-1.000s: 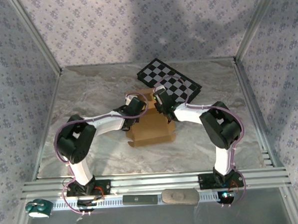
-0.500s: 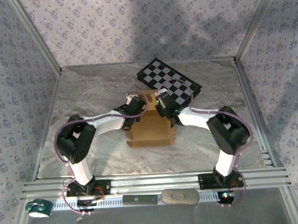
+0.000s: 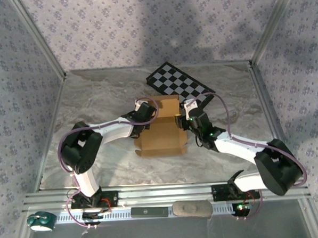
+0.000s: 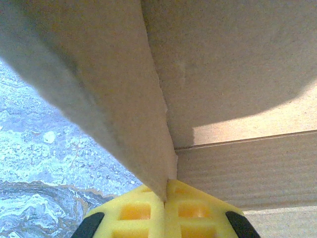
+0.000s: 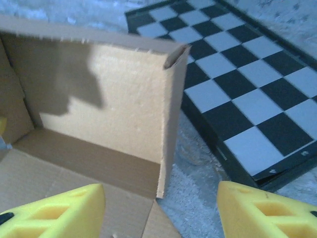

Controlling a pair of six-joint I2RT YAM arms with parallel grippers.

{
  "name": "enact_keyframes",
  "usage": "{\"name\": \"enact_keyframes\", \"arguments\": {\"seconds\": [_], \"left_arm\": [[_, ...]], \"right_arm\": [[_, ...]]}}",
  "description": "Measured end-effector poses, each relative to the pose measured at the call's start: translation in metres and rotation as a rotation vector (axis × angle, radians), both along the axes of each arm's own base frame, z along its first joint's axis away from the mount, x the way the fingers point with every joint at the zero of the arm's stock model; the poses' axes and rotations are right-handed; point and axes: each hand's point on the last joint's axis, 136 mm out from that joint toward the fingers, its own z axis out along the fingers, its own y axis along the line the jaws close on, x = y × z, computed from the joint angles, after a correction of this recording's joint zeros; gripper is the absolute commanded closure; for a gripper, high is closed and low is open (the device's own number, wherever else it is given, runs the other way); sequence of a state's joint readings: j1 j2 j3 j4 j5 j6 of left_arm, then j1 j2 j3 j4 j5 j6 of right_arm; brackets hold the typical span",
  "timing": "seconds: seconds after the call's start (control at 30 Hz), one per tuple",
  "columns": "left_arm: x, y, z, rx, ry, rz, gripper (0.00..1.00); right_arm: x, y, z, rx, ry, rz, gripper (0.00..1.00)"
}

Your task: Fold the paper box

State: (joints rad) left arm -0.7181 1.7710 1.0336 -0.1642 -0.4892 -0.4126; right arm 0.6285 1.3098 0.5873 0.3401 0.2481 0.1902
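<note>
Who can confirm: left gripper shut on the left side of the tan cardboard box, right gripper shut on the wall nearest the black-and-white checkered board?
The right gripper is open, not shut: the right wrist view shows its yellow fingers apart, either side of the tan cardboard box wall nearest the black-and-white checkered board. Left gripper shut on the left side: correct.

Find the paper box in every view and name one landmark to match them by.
Top external: paper box at centre, nearer than the checkered board.
Left wrist: paper box wall across the top and right.
Right wrist: paper box at left, checkered board at right.
Shared landmark: the marbled tabletop beside the box.
</note>
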Motion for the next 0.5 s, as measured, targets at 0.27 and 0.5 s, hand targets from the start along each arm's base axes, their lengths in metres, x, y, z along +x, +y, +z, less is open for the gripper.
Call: {"name": "enact_keyframes", "arguments": {"seconds": [0.27, 0.5], "left_arm": [[0.000, 0.000, 0.000, 0.000, 0.000, 0.000, 1.00], [0.001, -0.001, 0.001, -0.002, -0.002, 0.000, 1.00]], "right_arm": [[0.000, -0.025, -0.011, 0.056, 0.010, -0.100, 0.47], [0.000, -0.015, -0.039, 0.021, 0.070, -0.077, 0.46]]}}
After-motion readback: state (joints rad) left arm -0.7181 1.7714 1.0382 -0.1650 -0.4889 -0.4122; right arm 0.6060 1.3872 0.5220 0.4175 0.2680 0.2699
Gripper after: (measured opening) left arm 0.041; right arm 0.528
